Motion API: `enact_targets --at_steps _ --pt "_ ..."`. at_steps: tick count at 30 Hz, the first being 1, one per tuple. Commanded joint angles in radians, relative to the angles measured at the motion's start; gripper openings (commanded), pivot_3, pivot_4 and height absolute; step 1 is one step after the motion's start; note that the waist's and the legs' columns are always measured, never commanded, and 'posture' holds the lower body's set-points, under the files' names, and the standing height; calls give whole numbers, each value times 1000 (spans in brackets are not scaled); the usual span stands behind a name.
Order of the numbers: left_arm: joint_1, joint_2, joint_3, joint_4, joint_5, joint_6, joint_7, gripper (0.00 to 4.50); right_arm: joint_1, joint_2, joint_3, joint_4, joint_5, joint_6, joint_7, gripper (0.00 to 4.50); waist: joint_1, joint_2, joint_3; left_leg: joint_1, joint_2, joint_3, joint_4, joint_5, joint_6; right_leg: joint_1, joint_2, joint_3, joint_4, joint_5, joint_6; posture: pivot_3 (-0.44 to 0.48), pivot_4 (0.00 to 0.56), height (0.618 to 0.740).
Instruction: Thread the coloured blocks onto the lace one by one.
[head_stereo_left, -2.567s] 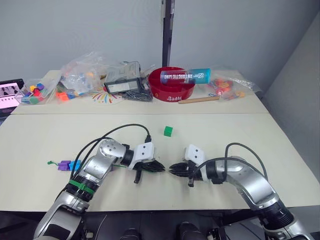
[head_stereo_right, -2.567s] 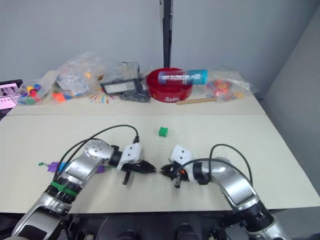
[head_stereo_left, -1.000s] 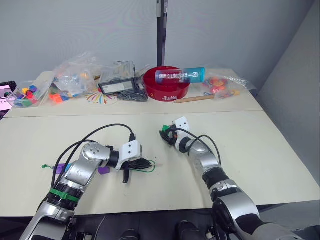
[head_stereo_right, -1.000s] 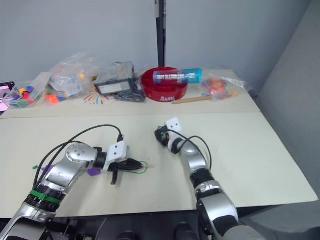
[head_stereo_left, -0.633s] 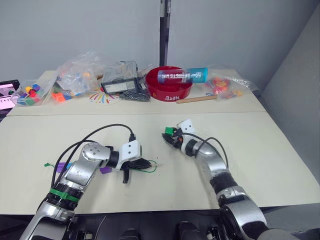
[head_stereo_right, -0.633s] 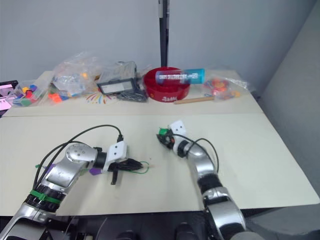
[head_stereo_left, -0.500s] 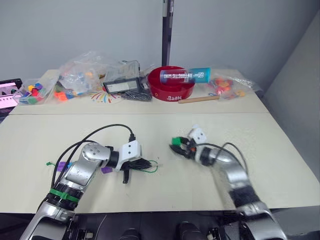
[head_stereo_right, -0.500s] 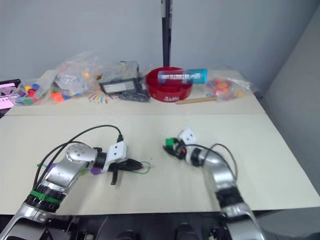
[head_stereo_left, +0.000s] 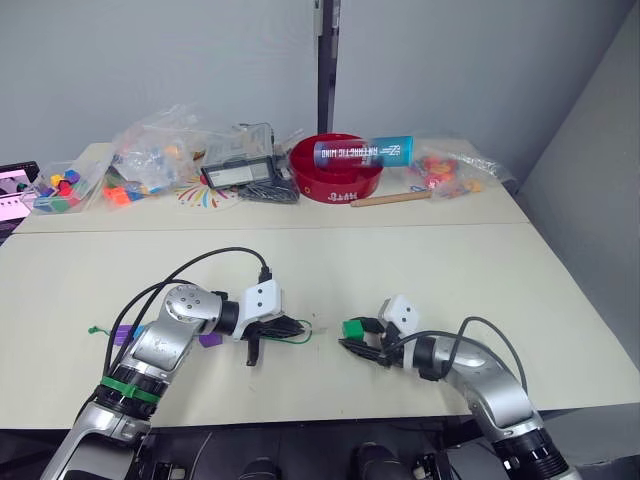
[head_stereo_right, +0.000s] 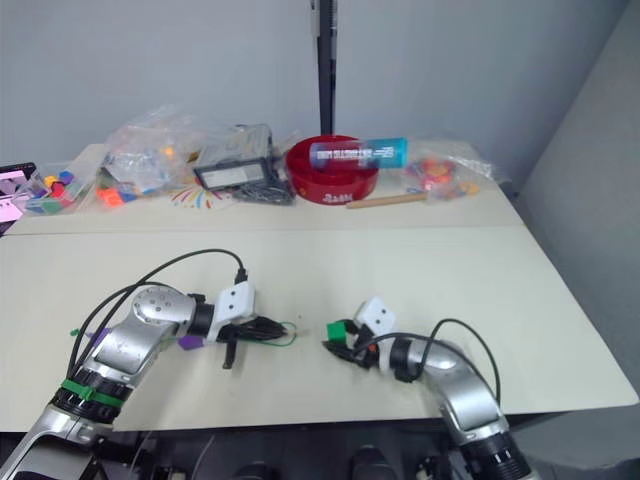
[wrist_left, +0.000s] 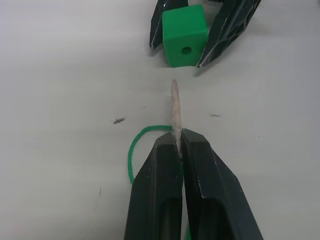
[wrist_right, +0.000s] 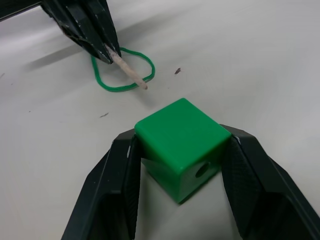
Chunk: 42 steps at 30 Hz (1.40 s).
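Left gripper is clamped on the lace, pale tip aimed at the green block, which I see pinched in the right gripper near the desk's front edge. Bare desk separates tip and block. Red bowl at the far edge holds a tube.

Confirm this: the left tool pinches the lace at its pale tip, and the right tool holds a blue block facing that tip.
Not quite: the block in the right tool is green, not blue, as the right wrist view shows. The rest stands: the left tool pinches the lace at its pale tip.
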Motion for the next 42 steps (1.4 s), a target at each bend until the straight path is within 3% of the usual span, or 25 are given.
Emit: enact_targets --at_steps 1,6,14,22,25,32,42 --pt "-19 7 9 -20 -16 -11 -7 0 40 0 20 8 -15 67 -36 2805 1 -1 0 0 0 0 0 0 0 0 0 0 0 0 0 0 150 731" --pt "-22 9 9 -25 -16 -8 -15 0 31 -33 -3 -75 55 99 21 4484 3 -1 0 0 0 0 0 0 0 1 0 0 0 0 0 0 150 731" --pt "-14 23 7 -48 -21 -1 -35 0 -125 -188 30 71 24 -41 247 4484 18 -1 0 -1 -1 1 1 0 0 0 -1 0 -2 0 0 0 150 731" --pt "-16 34 0 -91 -18 33 -43 0 -316 -192 93 328 -31 -226 430 4484 17 -1 0 -1 0 1 1 0 0 -1 -1 0 -2 0 0 0 150 731" --pt "-23 51 -22 -138 18 95 -21 0 -337 -175 101 371 -33 -265 465 3691 17 -1 0 -2 0 1 1 0 0 -1 -1 0 -2 0 0 0 150 731" --pt "-46 82 -70 -308 39 321 27 0 -271 -154 84 301 -23 -229 426 1243 17 -1 0 -2 0 0 1 0 0 -1 -1 0 -1 0 0 0 150 731" --pt "-120 114 -165 -407 51 498 44 0 -179 -148 105 100 -37 -99 326 1188 17 -1 0 -1 0 0 1 0 0 0 0 0 -1 0 0 0 150 731"
